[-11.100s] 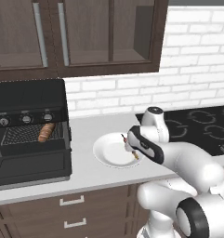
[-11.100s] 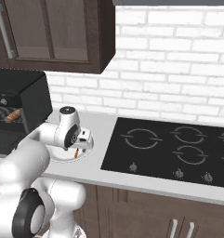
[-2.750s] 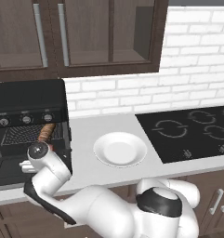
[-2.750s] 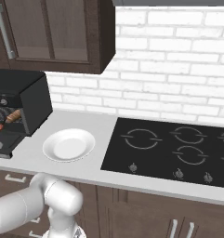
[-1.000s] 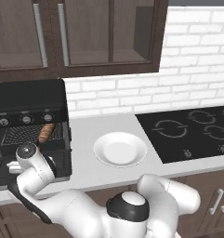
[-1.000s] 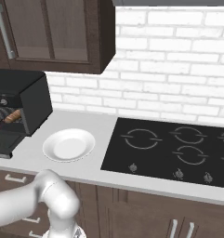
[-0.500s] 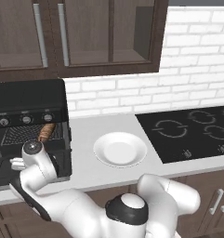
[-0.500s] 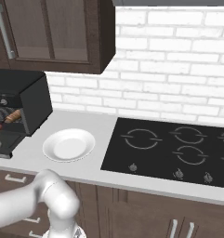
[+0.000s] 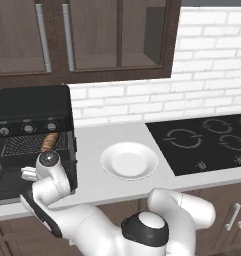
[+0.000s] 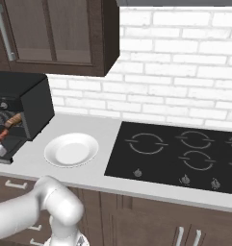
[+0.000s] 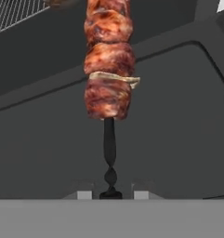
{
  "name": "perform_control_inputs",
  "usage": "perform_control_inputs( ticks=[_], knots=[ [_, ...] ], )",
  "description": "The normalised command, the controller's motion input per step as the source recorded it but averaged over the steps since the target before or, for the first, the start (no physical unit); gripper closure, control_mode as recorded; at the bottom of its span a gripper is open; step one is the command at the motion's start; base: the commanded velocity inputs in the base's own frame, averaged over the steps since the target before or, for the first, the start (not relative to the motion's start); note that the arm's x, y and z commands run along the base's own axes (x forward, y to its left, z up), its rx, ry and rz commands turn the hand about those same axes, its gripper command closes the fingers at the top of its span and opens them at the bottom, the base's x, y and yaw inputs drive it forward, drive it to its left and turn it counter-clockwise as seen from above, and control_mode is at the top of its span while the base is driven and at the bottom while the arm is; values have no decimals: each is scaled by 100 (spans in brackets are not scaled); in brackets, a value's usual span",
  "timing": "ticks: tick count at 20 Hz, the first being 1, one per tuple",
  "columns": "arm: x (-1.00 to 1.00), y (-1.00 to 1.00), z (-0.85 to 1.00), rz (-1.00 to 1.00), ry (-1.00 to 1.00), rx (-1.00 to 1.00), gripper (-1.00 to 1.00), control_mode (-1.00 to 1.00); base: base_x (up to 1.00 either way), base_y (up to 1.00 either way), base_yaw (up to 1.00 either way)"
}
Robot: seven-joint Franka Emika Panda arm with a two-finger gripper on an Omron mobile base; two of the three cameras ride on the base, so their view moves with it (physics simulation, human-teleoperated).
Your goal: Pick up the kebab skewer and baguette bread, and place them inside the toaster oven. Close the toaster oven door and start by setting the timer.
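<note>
Red-brown kebab skewer (image 11: 108, 69) sticks straight out toward 12 o'clock from the gripper (image 11: 109, 193), pinched tight, aiming into the toaster oven (image 9: 32, 107).

The arm swung left from the white plate (image 9: 129, 160) to the open toaster oven (image 9: 33, 131), carrying the kebab skewer (image 11: 108, 60) off the plate over the toaster oven door (image 9: 7, 184).

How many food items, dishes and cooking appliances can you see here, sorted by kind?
Food: 2, the kebab skewer and the baguette bread
Dishes: 1, the white plate
Cooking appliances: 2, the toaster oven and the black cooktop
Total: 5
</note>
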Motion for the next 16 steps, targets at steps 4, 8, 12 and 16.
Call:
perform_control_inputs(
  ticks=[4,8,12,16],
  knots=[
    [6,61,-21,0,0,0,100,-100,0,0,0],
    [24,68,-11,1,0,0,100,-100,0,0,0],
    [2,30,5,0,-16,-2,100,-100,0,0,0],
    [-2,11,17,0,-23,-5,100,-100,0,0,0]
  ],
)
